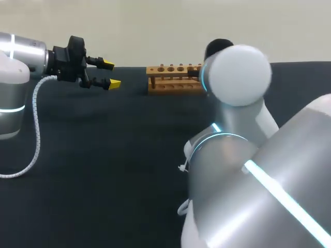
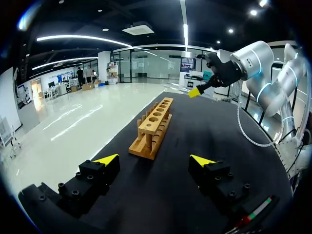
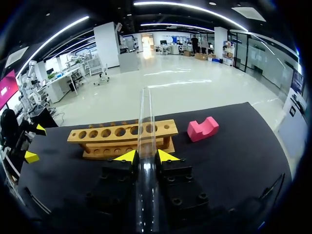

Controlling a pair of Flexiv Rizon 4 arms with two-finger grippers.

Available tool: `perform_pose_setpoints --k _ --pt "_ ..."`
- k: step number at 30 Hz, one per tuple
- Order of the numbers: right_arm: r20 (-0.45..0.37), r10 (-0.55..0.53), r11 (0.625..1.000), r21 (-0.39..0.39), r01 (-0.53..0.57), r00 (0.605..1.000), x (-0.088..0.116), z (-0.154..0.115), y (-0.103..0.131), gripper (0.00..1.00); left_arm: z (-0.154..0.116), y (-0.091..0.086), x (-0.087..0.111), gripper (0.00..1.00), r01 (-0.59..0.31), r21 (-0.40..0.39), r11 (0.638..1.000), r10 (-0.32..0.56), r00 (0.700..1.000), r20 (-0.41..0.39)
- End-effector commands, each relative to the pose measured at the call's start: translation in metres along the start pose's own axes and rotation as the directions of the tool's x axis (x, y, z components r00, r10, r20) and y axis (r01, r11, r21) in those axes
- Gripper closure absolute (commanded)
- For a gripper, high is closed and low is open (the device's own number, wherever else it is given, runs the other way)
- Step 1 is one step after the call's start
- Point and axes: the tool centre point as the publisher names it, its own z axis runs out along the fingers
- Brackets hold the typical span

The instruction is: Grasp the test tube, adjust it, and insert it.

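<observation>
Right tool (image 3: pixel 147 157) is clamped on the test tube (image 3: pixel 146 117) — both yellow tips press on the glass from either side. The tube runs straight out ahead along the fingers. I can't tell from the wrist view how much it's tilted. Its far end lines up over the wooden rack (image 3: pixel 122 139), which lies crosswise ahead of the tool, with its row of holes facing up. There's no bare black bench (image 1: pixel 103 155) in view between the tool and the rack.

The rack sits close to the bench's far edge, so there isn't much room behind it. A pink block (image 3: pixel 203 129) sits off one end of the rack, apart from it and also near that far edge.

Left tool (image 1: pixel 106 74) is wide open with nothing in it. It hangs off the rack's other end, out by the far left side of the bench, with a gap of open bench between its tips and the rack. From its own wrist view the rack runs lengthwise away from it, right along the bench edge.

In the head view my right arm's wrist blocks the rack's right end and the right tool.
</observation>
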Motion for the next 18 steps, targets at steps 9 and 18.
perform_pose_setpoints --k 9,18 --pt "-0.037 0.026 0.996 0.091 -0.023 0.999 0.010 0.018 0.011 1.00 0.000 -0.001 0.001 0.00 -0.003 -0.003 1.000 0.003 1.000 0.005" --pt "0.021 0.031 0.999 0.009 -0.031 0.999 0.012 0.022 0.014 1.00 0.000 -0.001 0.001 0.00 -0.003 -0.003 1.000 0.003 1.000 0.005"
